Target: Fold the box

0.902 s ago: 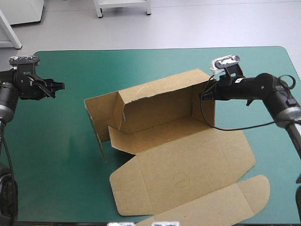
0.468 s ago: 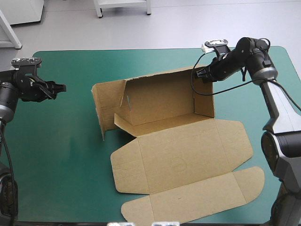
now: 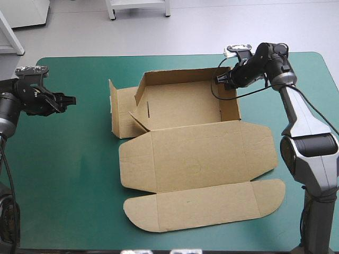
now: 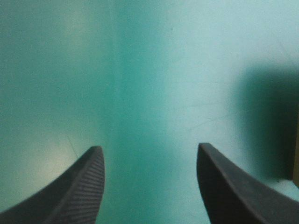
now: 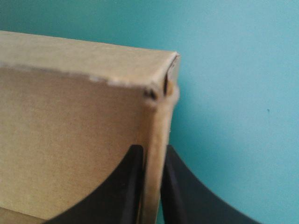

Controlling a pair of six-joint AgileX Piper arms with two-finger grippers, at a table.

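- The box (image 3: pixel 196 164) lies about mid-table on the teal-green cover (image 3: pixel 63 185), its long axis running left to right, roughly along the table's far edge.
- Its tray part, with walls raised, sits on the far side. The lid lies flat and reaches toward the near edge, ending in a rounded flap.
- At the tray's left end a side flap (image 3: pixel 119 114) stands splayed outward, not tucked in.
- The right gripper (image 3: pixel 225 82) is at the tray's far right corner, pinching the top of the right end wall. In the right wrist view the black fingers are nearly together, one inside the wall and one outside, with the board between them.
- The left gripper (image 3: pixel 69 99) hangs over bare cover, well apart from the box's left end and pointing toward it. Its fingers (image 4: pixel 79 191) stand spread with only cover between them.
- A narrow strip of cover is free beyond the far wall.
- Wide bare cover lies to the box's left, less to its right.
- The rounded flap ends near the near edge.
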